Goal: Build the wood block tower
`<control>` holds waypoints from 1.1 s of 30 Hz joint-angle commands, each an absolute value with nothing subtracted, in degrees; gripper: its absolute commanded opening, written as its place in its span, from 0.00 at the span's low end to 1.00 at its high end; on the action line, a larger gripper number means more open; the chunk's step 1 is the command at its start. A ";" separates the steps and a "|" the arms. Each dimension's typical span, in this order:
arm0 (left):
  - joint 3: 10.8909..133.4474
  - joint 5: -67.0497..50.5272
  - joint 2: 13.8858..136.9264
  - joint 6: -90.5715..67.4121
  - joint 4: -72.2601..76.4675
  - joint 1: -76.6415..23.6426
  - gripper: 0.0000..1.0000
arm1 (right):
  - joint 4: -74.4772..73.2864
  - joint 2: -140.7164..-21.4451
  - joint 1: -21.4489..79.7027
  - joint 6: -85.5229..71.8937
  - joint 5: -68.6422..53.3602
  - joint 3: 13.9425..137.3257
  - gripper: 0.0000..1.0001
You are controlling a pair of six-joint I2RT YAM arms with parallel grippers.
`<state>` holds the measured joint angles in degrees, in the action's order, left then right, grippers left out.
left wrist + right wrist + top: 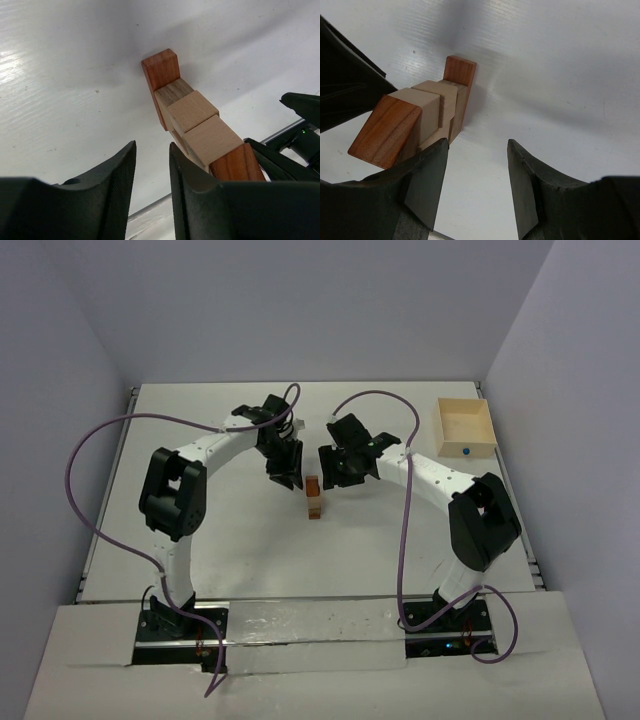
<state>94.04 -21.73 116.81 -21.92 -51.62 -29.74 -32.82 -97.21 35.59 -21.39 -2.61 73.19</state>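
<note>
The wood block tower (314, 496) stands upright in the middle of the table, between my two grippers. From the left wrist it shows a reddish-brown bar (161, 70) at the base, tan wood blocks (192, 111) above, and a reddish-brown wedge (235, 165) on top. My left gripper (151, 150) is open with only table between its fingers; the tower lies just outside its right finger. My right gripper (476, 147) is open too and holds nothing. The tower (427, 112) rises beside its left finger, the wedge (385, 130) nearest the camera. In the overhead view the left gripper (285, 473) and right gripper (341, 470) flank the tower closely.
An open light-wood square box (466, 428) sits at the table's back right with a small blue dot on its front wall. Purple cables loop over both arms. Grey walls close in the table at the back and both sides.
</note>
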 commanded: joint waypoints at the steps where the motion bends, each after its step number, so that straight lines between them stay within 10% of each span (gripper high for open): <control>1: 92.13 -20.50 110.40 -21.04 -52.11 -29.74 0.36 | -32.33 -95.10 35.24 -21.48 -2.15 74.77 0.58; 9: 90.51 -22.67 106.70 -20.67 -51.96 -30.04 0.23 | -32.03 -92.43 35.24 -21.36 -2.50 72.56 0.59; 33: 91.05 -22.42 107.05 -20.36 -52.41 -34.10 0.35 | -32.17 -90.79 35.42 -21.01 -2.87 72.07 0.59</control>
